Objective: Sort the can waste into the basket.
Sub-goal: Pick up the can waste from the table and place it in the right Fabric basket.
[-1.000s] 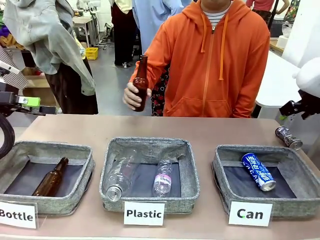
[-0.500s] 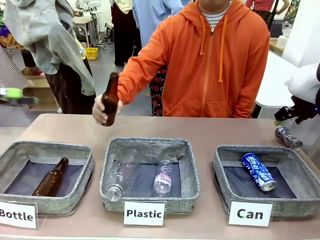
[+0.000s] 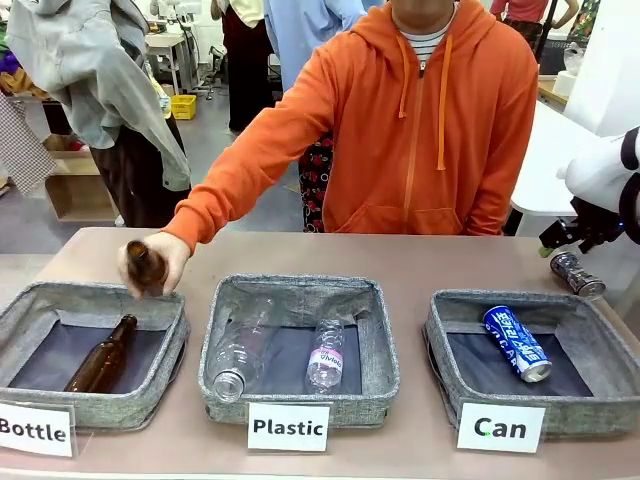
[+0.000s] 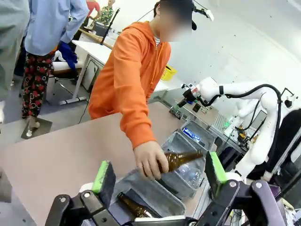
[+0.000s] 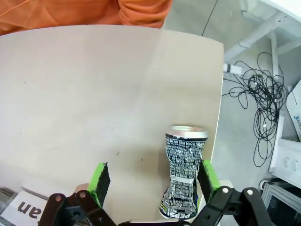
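Silver, dented and dark-printed, one can [image 5: 184, 172] is seen lying on the table [image 5: 94, 94] between the spread green fingers of the right tool [image 5: 153, 176], ungripped. A blue can [image 3: 517, 343] is already held by the "Can" basket [image 3: 440, 345]. The left tool [image 4: 160, 178] is held wide and empty, while a brown bottle [image 3: 146, 268] is lowered by a person's hand [image 3: 155, 265] over the "Bottle" basket [image 3: 175, 345].
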